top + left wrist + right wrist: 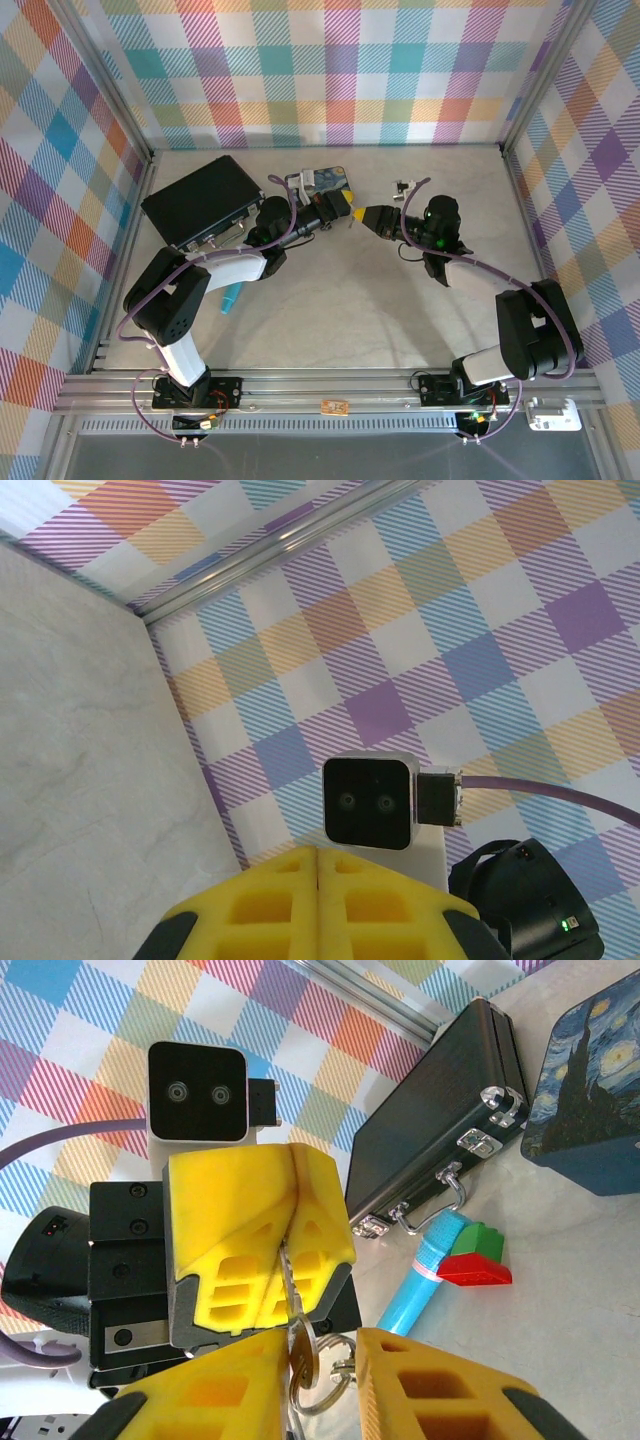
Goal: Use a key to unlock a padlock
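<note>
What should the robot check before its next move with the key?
1. Left gripper shut on the key: ok, the blade runs into its closed fingers.
2. Right gripper around the key's head: ok, one finger on each side.
3. Right gripper squeezing the key: not ok, its jaws stand apart.
4. Padlock ready: cannot tell; a tiny dark thing beyond the grippers is too small to name.
5. Pen and tin out of the way: ok, both lie off to the side.
</note>
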Robot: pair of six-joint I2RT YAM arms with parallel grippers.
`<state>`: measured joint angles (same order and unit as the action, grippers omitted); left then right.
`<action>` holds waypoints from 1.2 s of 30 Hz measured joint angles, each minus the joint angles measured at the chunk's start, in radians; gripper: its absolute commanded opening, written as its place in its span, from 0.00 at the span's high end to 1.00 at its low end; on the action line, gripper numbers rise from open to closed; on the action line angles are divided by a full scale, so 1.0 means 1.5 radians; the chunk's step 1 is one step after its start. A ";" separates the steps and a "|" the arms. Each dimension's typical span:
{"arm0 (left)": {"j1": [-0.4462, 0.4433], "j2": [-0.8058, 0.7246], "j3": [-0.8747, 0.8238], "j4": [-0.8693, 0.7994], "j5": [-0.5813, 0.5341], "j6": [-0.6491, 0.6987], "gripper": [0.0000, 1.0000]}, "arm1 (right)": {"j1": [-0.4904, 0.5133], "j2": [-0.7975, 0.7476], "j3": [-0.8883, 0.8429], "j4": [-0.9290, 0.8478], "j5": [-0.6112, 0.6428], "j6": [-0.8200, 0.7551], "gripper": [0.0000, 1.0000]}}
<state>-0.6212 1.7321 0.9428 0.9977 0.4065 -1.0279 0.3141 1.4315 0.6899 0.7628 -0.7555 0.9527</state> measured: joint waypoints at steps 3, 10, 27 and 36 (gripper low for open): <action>0.000 0.000 0.000 0.000 -0.003 0.000 1.00 | 0.000 0.001 0.000 0.006 0.001 0.006 0.83; -0.002 0.000 0.000 0.000 -0.008 -0.003 1.00 | 0.000 0.010 0.000 0.019 -0.002 0.011 0.90; -0.008 0.000 -0.007 0.019 -0.025 -0.017 1.00 | 0.000 0.024 0.001 0.058 -0.014 0.038 0.87; -0.012 0.000 -0.020 0.027 -0.039 -0.020 1.00 | 0.000 0.045 0.002 0.080 -0.016 0.056 0.84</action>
<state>-0.6395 1.7325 0.9123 1.0386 0.3481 -1.0584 0.3138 1.4982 0.6930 0.8833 -0.7795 1.0367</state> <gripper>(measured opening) 0.062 0.170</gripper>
